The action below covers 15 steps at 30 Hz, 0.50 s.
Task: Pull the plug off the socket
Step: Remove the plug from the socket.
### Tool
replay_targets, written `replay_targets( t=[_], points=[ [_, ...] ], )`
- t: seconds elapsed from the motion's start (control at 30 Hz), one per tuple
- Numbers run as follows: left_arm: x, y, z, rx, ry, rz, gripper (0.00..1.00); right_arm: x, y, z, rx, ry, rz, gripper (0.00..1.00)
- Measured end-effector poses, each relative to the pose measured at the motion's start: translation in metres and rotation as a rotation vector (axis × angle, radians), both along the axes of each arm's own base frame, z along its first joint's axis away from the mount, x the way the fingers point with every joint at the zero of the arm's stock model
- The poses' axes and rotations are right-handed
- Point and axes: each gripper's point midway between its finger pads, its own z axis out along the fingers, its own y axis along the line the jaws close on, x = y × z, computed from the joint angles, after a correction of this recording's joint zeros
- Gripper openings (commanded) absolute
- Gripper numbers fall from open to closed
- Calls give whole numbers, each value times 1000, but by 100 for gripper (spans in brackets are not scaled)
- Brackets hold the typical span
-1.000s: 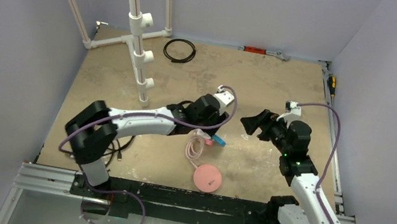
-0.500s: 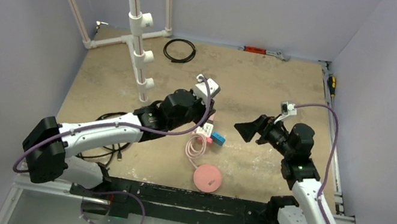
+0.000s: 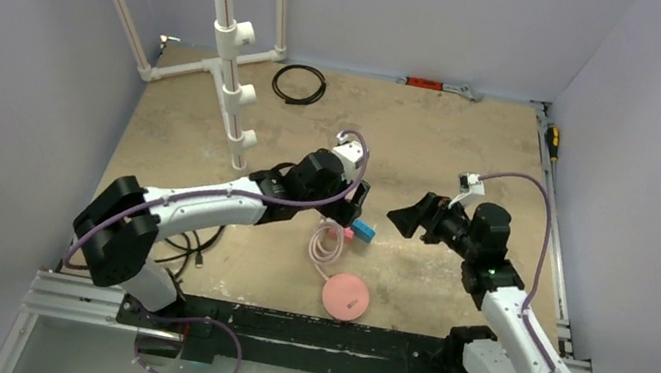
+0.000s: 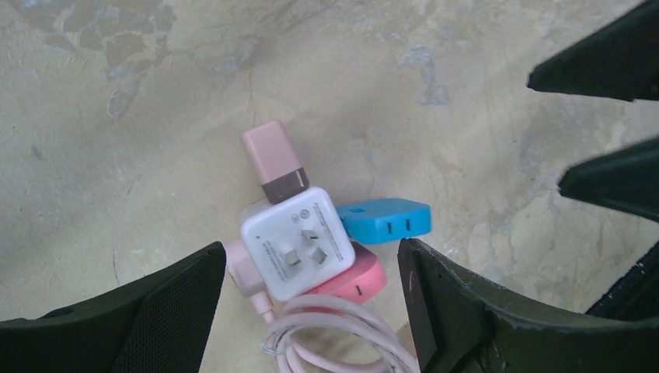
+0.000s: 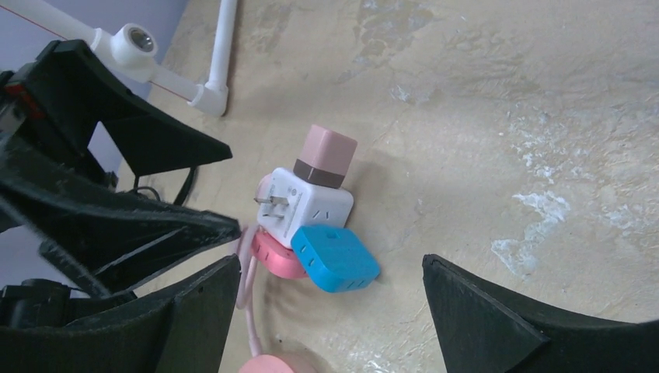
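Socket (image 4: 295, 242), white cube, prongs facing up, lies mid-counter (image 3: 456, 137). Nearest the arm bases is a pink disc (image 3: 345, 297), then a coiled pink cable (image 3: 327, 244) just beside the socket. Coral plug (image 4: 353, 281) and blue plug (image 4: 385, 220) sit against the socket's sides; pink plug (image 4: 272, 159) sticks out of another face. Left jaws are wide open above the socket, gripping nothing. Right jaws are wide open and empty, near the cluster's right. Far back: black ring (image 3: 299, 84), white pipe stand (image 3: 230, 38).
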Motion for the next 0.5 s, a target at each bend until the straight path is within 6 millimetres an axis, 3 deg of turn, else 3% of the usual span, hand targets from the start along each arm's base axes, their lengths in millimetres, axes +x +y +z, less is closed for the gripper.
replay_targets(
  t=[0.3,0.5],
  points=[
    [26,2,-47,118,107,94,78,8,3,-19,-3,50,-14,89],
    [35,0,-62,174,119,130,78,10,1,-22,-13,44,-28,89]
  ],
)
